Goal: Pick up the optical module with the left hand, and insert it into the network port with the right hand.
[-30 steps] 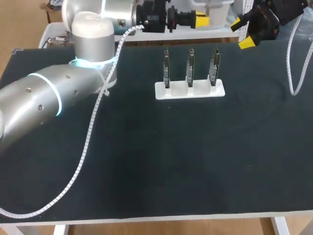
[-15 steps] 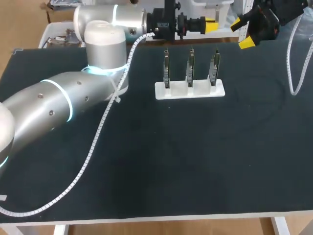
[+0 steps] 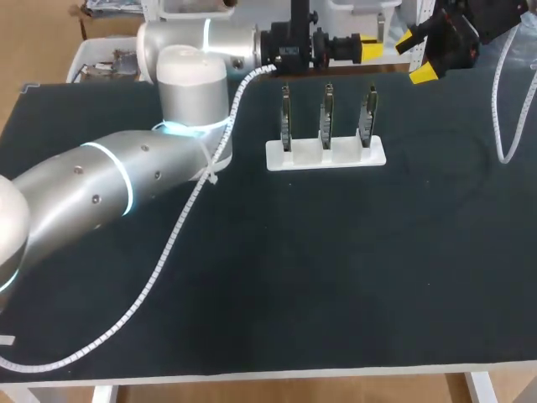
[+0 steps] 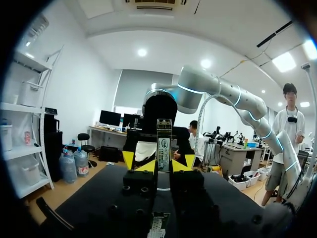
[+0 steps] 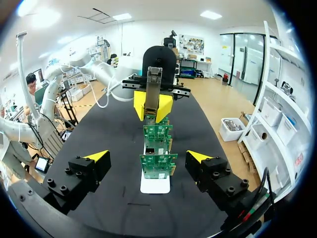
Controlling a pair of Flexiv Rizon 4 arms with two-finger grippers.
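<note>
The left gripper (image 3: 367, 48) is being carried rightward, the optical module (image 4: 164, 143) being clamped between its tips, the right gripper (image 5: 148, 157) being held wide open, empty.

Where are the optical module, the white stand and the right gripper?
optical module (image 4: 164, 144): left wrist view, on its labelled face.
white stand (image 3: 277, 156): head view, on the bare left end of its base.
right gripper (image 3: 416, 57): head view, midway between its yellow tips.

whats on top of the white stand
Three circuit boards stand upright in a row on the white stand, side by side and apart. Their lowest parts are sunk into the stand and cannot be seen.
</note>
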